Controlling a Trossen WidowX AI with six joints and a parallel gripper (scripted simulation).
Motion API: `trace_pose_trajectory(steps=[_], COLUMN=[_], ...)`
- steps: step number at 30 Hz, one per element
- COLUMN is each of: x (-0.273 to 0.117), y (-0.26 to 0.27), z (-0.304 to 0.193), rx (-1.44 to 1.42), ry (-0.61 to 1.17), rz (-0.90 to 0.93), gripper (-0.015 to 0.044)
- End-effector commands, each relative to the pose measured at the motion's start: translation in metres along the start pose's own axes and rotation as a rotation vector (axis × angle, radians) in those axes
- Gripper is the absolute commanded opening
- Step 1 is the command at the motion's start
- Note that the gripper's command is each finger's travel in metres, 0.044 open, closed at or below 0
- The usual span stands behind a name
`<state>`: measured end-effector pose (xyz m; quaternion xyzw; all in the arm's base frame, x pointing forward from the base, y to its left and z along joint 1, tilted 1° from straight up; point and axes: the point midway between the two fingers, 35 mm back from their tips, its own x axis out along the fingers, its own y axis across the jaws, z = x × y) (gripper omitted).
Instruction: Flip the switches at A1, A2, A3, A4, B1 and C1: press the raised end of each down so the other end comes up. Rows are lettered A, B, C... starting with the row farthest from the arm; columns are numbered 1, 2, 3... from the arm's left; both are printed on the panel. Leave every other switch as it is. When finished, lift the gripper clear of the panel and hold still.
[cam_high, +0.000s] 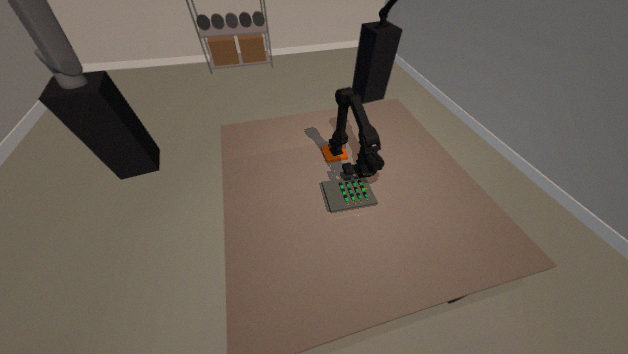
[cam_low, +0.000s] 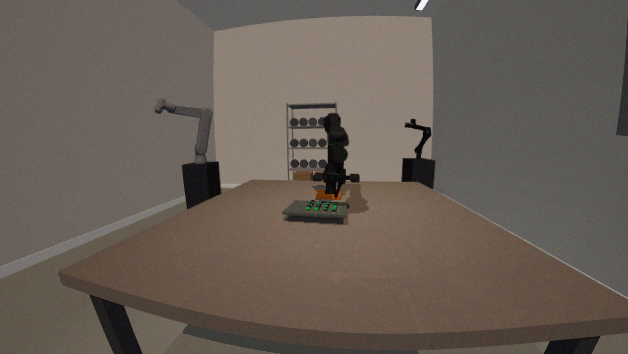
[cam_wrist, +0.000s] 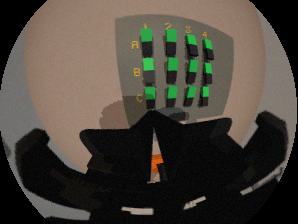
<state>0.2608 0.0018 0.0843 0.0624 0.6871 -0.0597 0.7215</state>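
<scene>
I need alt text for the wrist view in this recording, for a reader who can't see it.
The closed black gripper points at a gray panel of green-and-black switches, its tips near the C1 switch. The switches form three rows, lettered A to C, and four numbered columns. A bit of orange shows between the fingers.

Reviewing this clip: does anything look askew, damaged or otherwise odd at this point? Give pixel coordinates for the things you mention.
Nothing stands out: the panel (cam_high: 336, 198) (cam_low: 296, 209) (cam_wrist: 125, 60) looks whole, its switches sit in straight rows and columns, and the shut gripper (cam_wrist: 152, 113) holds nothing.
</scene>
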Motion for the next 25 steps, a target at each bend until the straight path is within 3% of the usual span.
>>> trace_pose_trajectory(steps=[1,7,13,25], x=[-0.044,-0.046,-0.054,-0.054], y=[0.000,-0.001,-0.048,-0.050], z=[0.004,0.006,0.051,0.053], rx=[0.003,0.003,0.003,0.003], ry=[-0.018,-0.017,-0.020,-0.020], rz=[0.004,0.003,-0.001,-0.001], gripper=[0.0000,0.0000,0.0000,0.0000])
